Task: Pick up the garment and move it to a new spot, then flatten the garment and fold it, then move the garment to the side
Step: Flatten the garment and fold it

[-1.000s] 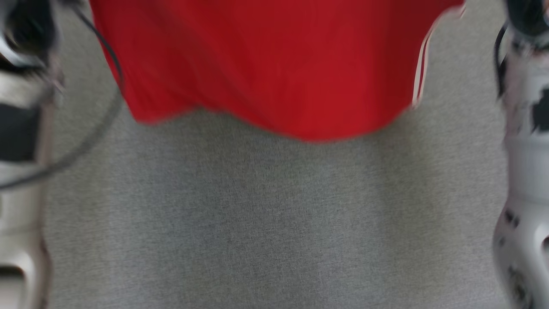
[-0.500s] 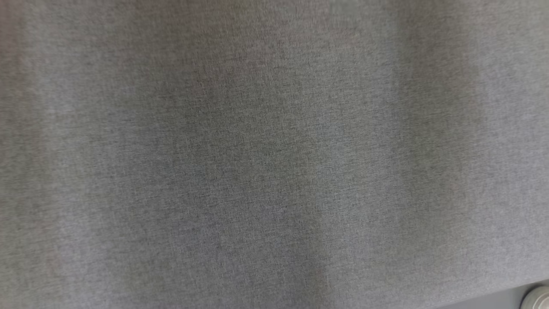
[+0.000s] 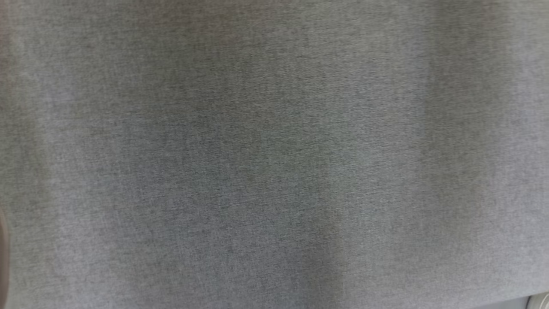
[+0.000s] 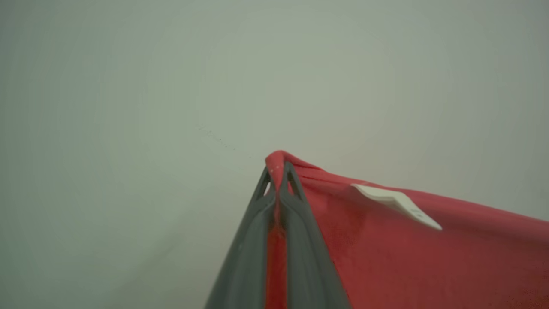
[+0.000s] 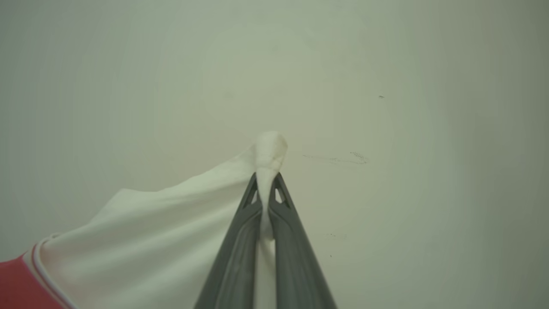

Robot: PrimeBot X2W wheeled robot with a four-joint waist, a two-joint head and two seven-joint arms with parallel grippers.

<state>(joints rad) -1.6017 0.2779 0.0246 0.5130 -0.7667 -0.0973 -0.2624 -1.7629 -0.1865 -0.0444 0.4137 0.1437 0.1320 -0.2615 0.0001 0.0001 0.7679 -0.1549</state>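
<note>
Surface (head view): grey woven cloth (image 3: 274,154) edge to edge, w/ faint darker vertical bands; slightly soft focus.
Backdrop (wrist views): plain pale backdrop (image 4: 150,86) beyond both tools; wall or ceiling, cannot tell.
L gripper (image 4: 279,171): clenched on the garment (image 4: 407,253); the two dark fingers (image 4: 246,249) pressed close, a thin red strip of cloth btw them along their length, a small red nub poking past the tips.
Garment at L tool: red cloth runs from the tips out to the tool's right & down to the frame edge; upper edge nearly straight, drawn taut.
Tag: white tag (image 4: 396,205) on the red cloth, near its upper edge, just right of the L tips, not touching the fingers.
R gripper (image 5: 266,179): clamped on the garment; white cloth pinched btw the fingers, a rounded white nub beyond the tips.
Garment at R tool: white panel (image 5: 163,231) spreads from the tips to the tool's left & down; farthest out, at the lower-left corner, red part (image 5: 15,285) bordered by thin white piping.
Marks: faint dark specks (image 5: 349,159) on the backdrop, right of the R tips; a similar dotted trace (image 4: 216,138) up-left of the L tips.
Corner detail (head view): pale rounded object (image 3: 541,301) at lower right, too little shown to id.
</note>
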